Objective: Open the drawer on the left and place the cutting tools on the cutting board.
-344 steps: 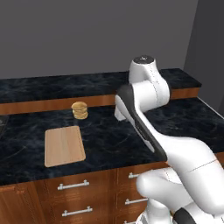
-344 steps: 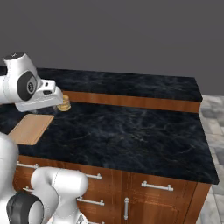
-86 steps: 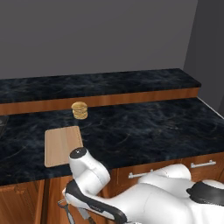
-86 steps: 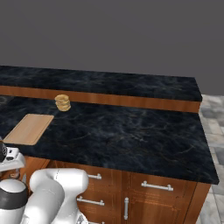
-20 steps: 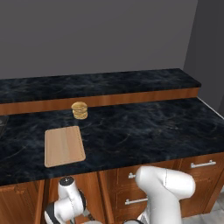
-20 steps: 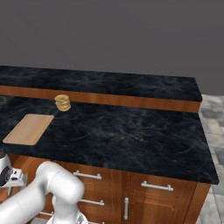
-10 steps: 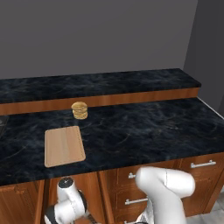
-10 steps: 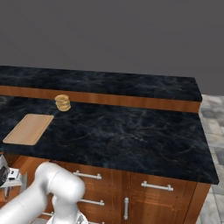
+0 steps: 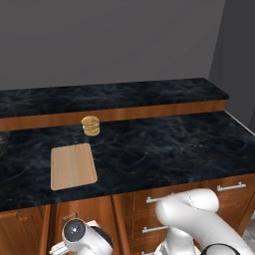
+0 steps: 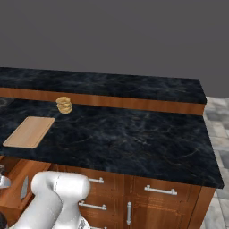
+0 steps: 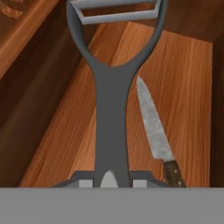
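Note:
Low in front of the left cabinets, my gripper (image 11: 108, 178) is shut on the dark handle of the peeler (image 11: 111, 109). Its forked metal head points away from the hand, above the open drawer (image 11: 188, 78). The knife (image 11: 151, 124) lies flat on the drawer's wooden floor just right of the peeler, silver blade forward, dark handle near the fingers. From the right base view the open drawer (image 10: 15, 176) shows at lower left with the knife (image 10: 24, 188) inside. The cutting board (image 9: 73, 167) (image 10: 29, 132) lies bare on the black counter's left side.
A small round tan stack (image 9: 90, 125) (image 10: 64, 105) sits behind the board near the raised back ledge. Narrower drawers with silver handles (image 10: 157, 190) line the cabinet front to the right. My own white arm (image 9: 194, 219) curls low in front of those cabinets.
The arm, earlier upright over the counter, has dropped in front of the left cabinet. Over the last second the hand has clearly moved and turned.

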